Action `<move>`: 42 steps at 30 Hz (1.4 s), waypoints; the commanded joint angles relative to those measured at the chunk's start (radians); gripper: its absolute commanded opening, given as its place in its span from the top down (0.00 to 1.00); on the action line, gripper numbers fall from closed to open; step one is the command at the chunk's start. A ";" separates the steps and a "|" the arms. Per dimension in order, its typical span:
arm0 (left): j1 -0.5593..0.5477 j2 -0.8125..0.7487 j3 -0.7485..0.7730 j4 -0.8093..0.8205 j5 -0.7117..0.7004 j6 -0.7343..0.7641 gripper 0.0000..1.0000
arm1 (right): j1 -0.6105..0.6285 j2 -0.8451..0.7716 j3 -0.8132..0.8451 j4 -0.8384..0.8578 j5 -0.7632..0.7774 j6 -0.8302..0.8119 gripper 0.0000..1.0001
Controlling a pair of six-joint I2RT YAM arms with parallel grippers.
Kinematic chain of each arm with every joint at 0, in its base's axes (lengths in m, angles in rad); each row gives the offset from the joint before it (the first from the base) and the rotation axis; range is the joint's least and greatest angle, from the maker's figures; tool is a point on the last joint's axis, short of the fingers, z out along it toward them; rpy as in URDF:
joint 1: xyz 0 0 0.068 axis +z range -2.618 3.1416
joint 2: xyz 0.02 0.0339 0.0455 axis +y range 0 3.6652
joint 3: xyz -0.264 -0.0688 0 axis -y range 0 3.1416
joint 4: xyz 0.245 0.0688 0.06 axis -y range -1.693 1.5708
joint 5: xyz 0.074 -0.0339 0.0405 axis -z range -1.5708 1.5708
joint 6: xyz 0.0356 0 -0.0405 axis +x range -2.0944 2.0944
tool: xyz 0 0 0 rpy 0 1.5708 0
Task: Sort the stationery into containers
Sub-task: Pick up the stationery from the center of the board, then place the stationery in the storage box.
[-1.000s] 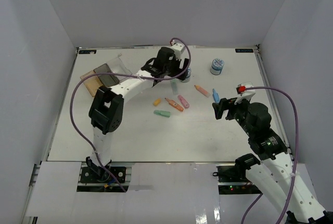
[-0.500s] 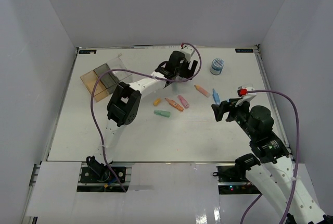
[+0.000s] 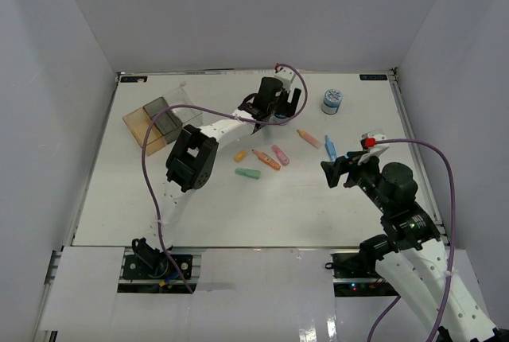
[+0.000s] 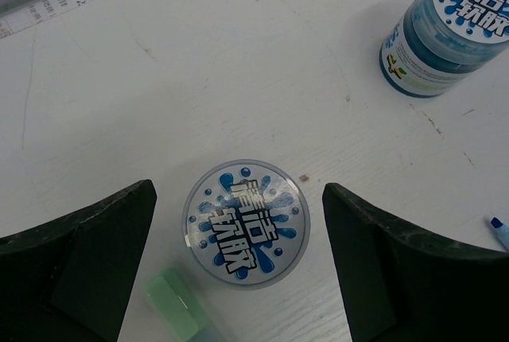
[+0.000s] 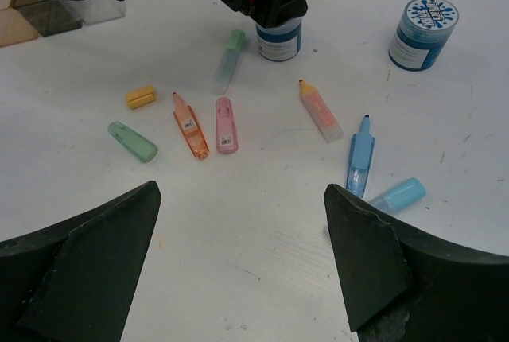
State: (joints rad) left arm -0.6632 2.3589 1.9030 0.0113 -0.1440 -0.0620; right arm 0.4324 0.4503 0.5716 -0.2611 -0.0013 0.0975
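Observation:
My left gripper point(image 3: 280, 108) is open and hovers right over a round blue-and-white jar point(image 4: 245, 223), one jaw on each side, not touching. A pale green marker point(image 4: 175, 310) lies beside that jar. The second jar point(image 3: 332, 101) stands to the right, and it also shows in the left wrist view point(image 4: 445, 28). Green point(image 5: 133, 141), yellow point(image 5: 141, 96), orange point(image 5: 191, 126), pink point(image 5: 227, 124), peach point(image 5: 320, 111) and blue point(image 5: 359, 157) markers lie scattered mid-table. My right gripper point(image 3: 338, 169) is open and empty, just near of the blue marker. The joined bins point(image 3: 159, 119) stand at the far left.
White walls close the table point(image 3: 238, 207) on three sides. A light blue marker point(image 5: 398, 196) lies close to my right finger. The left arm's purple cable loops above the table's left half.
My left gripper has moved right and now stands over the near jar, which it partly hides in the top view. The right gripper has barely moved.

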 commanded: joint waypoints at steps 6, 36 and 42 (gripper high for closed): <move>0.001 0.039 0.044 0.007 0.026 -0.025 0.05 | 0.003 -0.018 -0.015 0.056 -0.016 -0.008 0.10; 0.261 -0.576 -0.416 -0.100 -0.255 -0.150 0.58 | 0.006 -0.062 -0.022 0.072 -0.071 -0.007 0.10; 0.470 -0.760 -0.626 -0.106 -0.335 -0.225 0.57 | 0.008 -0.078 -0.027 0.082 -0.089 -0.001 0.10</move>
State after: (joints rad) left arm -0.2417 1.6794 1.3594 -0.0914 -0.4110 -0.2272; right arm 0.4335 0.3828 0.5571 -0.2333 -0.0681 0.0975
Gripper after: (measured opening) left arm 0.756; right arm 0.900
